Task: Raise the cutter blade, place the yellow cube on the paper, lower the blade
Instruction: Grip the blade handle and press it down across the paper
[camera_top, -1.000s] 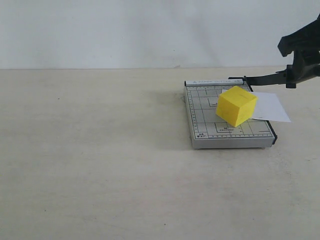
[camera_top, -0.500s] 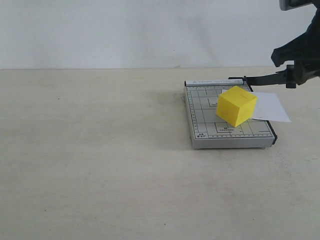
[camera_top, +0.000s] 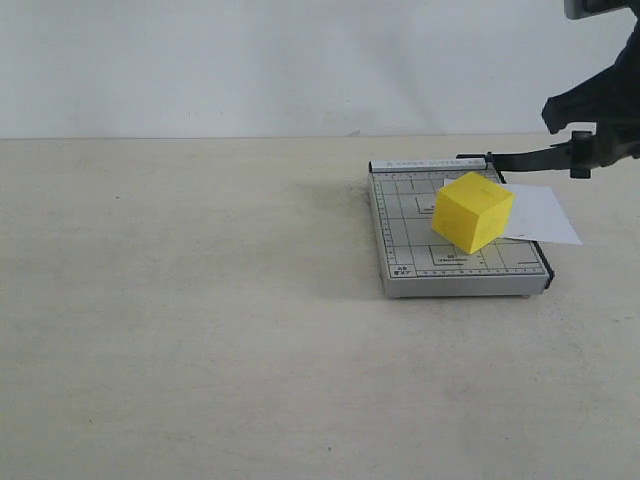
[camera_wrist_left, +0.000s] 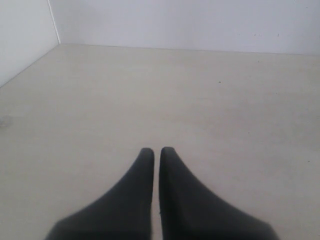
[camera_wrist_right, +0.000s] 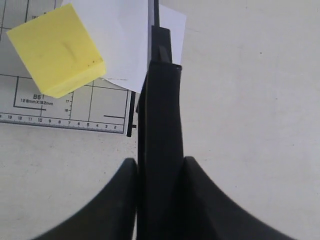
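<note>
Yellow cube (camera_top: 473, 212) on paper (camera_top: 541, 214), blade (camera_top: 530, 155) raised

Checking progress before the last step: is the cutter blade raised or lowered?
Raised. The cutter blade stands off the base's edge, hanging above the paper, with its handle clamped between the fingers of the right tool.

The cube (camera_top: 473, 212) sits on the paper (camera_top: 545, 215) on the base board (camera_top: 405, 250) (cutter blade (camera_top: 525, 157) raised along its right side)
</note>
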